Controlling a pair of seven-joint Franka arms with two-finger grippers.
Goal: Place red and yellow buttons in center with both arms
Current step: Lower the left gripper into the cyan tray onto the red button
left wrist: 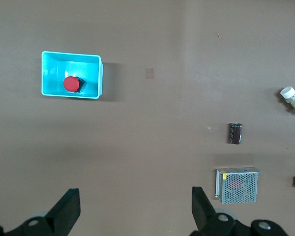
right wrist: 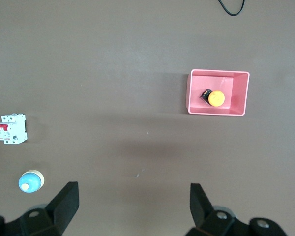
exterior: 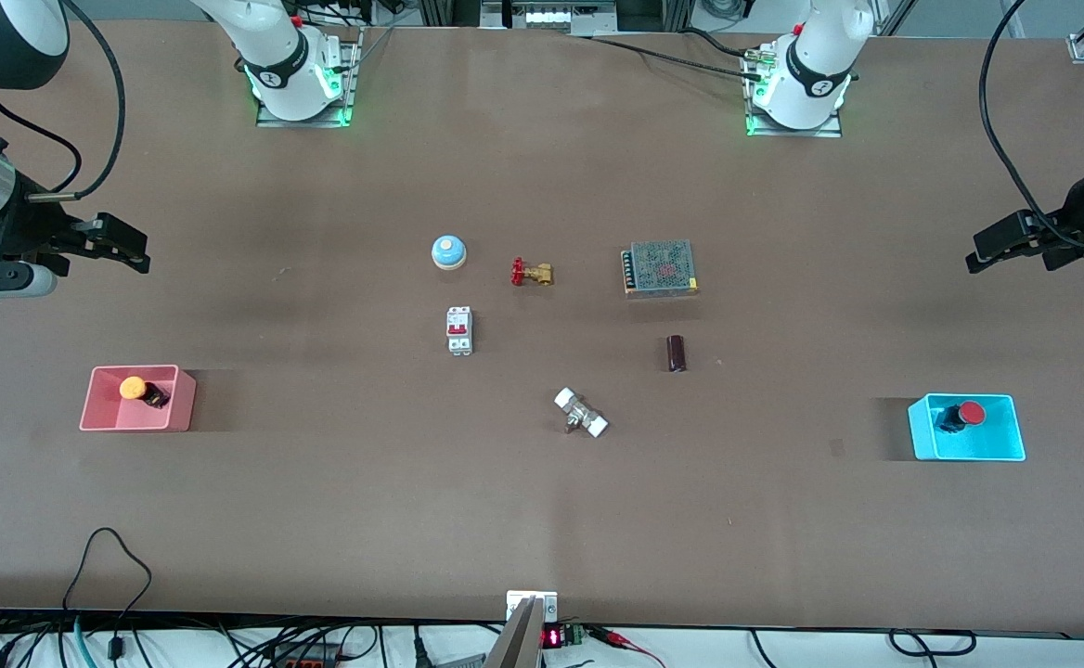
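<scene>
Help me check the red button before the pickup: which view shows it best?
The left wrist view: the red button shows largest there, its cap seen from above inside the cyan bin. The front view shows it smaller, lying in that bin. The right wrist view does not show it.

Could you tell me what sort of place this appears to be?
Probably a robotics lab bench: two arms bolted to a brown table, the left gripper and right gripper open above it, and loose electrical parts like a circuit breaker.

Yellow button tipped over in pink bin, right arm's end of bench. Red button tipped over in cyan bin, left arm's end.
</scene>
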